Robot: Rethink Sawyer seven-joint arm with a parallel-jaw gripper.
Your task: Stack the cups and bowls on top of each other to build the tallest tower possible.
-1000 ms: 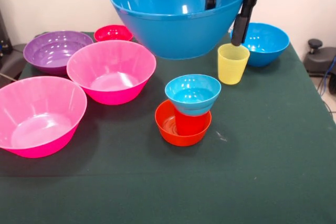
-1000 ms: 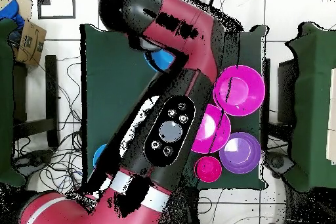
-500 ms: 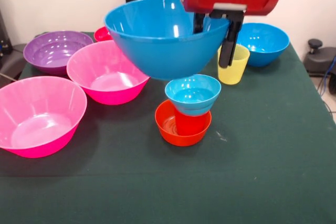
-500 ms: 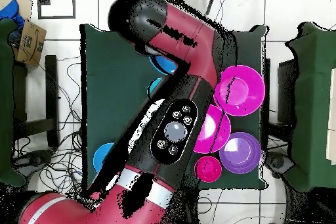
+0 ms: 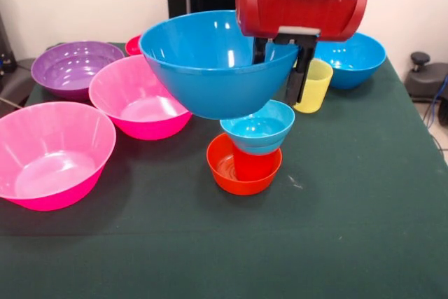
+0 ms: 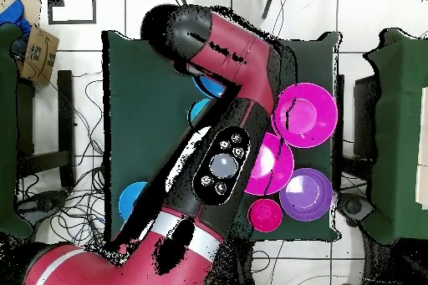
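1. The tower (image 5: 245, 155) stands near the middle of the surface (image 5: 350, 229): an orange bowl (image 5: 225, 171) at the bottom, a red cup (image 5: 252, 166) standing in it, a light-blue bowl (image 5: 257, 126) seated on the cup. Each piece sits mouth up, so the next one can settle into it.
2. The big blue bowl (image 5: 210, 61) hangs in the air just above the light-blue bowl, at its 7 o'clock, its base very close to that rim; I cannot tell if they touch. It tilts slightly, its held side a little higher.
3. The claw (image 5: 280, 68) is clenched on the big blue bowl's rim at the bowl's 3 o'clock, one finger inside the wall and one outside. A rim pinch leaves the base free to land on the tower.
4. My judgement: the bowl is off centre, so it needs shifting toward 1 o'clock before release, or it may tip the narrow stack.
5. A yellow cup (image 5: 315, 85) stands just behind the claw, at the tower's 1 o'clock, with a second blue bowl (image 5: 353, 57) beyond it.
6. From the tower's 9 to 11 o'clock lie two pink bowls (image 5: 52, 155) (image 5: 136, 96), a purple bowl (image 5: 70, 68) and a small red bowl (image 5: 131, 45), mostly hidden by the big blue one. All sit apart from the tower, waiting as spare pieces.
7. Overhead, the arm (image 6: 217, 165) covers the tower; pink, purple and blue bowls show beside it.
8. No brand, label or writing can be read on any piece.
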